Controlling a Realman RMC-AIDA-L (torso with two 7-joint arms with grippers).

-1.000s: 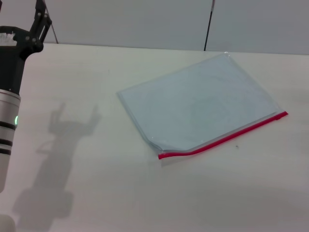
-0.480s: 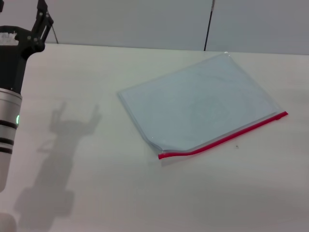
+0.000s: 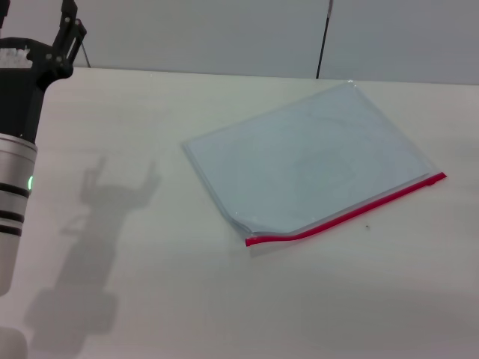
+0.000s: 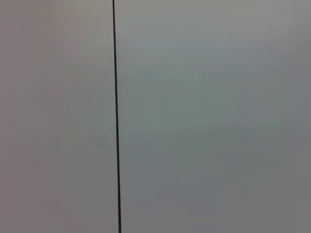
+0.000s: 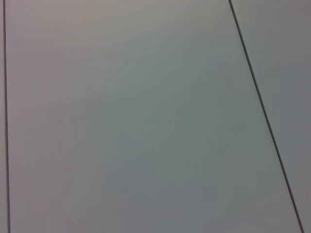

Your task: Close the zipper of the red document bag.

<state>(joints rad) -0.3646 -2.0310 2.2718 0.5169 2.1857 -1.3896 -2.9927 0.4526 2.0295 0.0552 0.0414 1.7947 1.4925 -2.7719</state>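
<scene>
The red document bag (image 3: 310, 161), a flat translucent pale blue pouch, lies on the white table (image 3: 150, 299) right of centre in the head view. Its zipper (image 3: 352, 212) is a thin red strip along the near long edge, and that edge curls up a little at its left end. My left gripper (image 3: 37, 21) is raised at the far left, well away from the bag. Its fingers (image 3: 69, 30) are spread open with nothing between them, as its shadow on the table also shows. The right gripper is out of view. Both wrist views show only a grey wall with dark seams.
A grey wall with a dark vertical seam (image 3: 323, 37) stands behind the table's far edge. My left arm's shadow (image 3: 97, 224) falls across the left part of the table. A tiny dark speck (image 3: 367, 227) lies just in front of the zipper.
My left arm has drifted slightly to the right, and its shadow on the table has shifted with it. The bag has not moved.
</scene>
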